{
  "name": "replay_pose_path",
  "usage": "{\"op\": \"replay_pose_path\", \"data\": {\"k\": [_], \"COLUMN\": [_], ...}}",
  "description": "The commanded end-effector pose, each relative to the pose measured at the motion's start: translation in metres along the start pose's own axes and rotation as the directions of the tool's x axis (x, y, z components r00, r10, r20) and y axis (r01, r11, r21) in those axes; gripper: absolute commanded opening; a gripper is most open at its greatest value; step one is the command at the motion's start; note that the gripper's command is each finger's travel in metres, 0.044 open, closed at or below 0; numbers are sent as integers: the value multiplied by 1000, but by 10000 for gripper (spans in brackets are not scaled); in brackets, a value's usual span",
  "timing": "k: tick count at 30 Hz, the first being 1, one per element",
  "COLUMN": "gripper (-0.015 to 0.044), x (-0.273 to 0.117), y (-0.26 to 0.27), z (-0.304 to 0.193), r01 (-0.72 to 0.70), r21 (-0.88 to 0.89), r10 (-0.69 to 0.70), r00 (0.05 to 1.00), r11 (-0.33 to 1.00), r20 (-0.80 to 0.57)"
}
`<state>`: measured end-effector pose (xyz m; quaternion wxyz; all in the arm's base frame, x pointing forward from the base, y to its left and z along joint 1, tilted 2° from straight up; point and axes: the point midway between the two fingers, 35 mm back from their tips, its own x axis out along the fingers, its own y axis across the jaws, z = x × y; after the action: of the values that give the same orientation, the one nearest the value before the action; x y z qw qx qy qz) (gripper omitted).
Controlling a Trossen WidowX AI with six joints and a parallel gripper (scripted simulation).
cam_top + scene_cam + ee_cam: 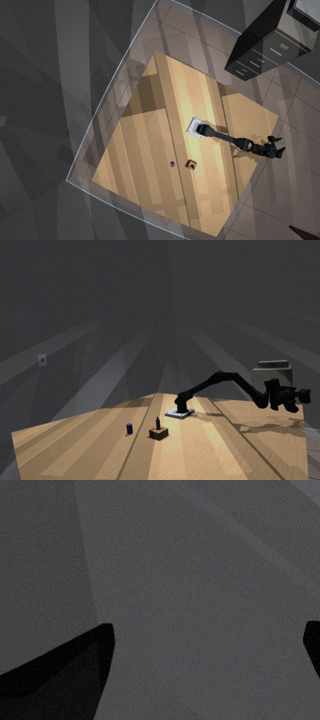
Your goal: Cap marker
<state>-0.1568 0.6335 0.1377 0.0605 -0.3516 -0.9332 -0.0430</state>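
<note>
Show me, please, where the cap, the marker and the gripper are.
cap (129, 428): exterior view, its purple side.
marker (157, 423): exterior view, its upright body.
gripper (279, 144): top view, between its open fingertips.

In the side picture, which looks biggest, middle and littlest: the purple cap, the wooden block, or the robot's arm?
1. The arm, by far the largest.
2. The holder block.
3. The purple cap, much smaller than the block; they stand about equally near the camera, so this order seems fair.
</note>
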Motion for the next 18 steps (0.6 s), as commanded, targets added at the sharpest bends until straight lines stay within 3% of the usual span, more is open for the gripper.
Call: {"op": "replay_pose_path", "data": {"k": [1,6,12,18], "gripper": [374,250,250,250], "x": [-2,-48,-124,-218], "y": [3,69,144,205], "z": [0,-7,-15,-23], "r01": [-6,-178,-409,-620], "r21": [5,135,291,424], "r10": [6,170,375,556], "r00": [1000,983,912,783], "r11": [1000,975,865,661], "r20": [3,71,169,279]}}
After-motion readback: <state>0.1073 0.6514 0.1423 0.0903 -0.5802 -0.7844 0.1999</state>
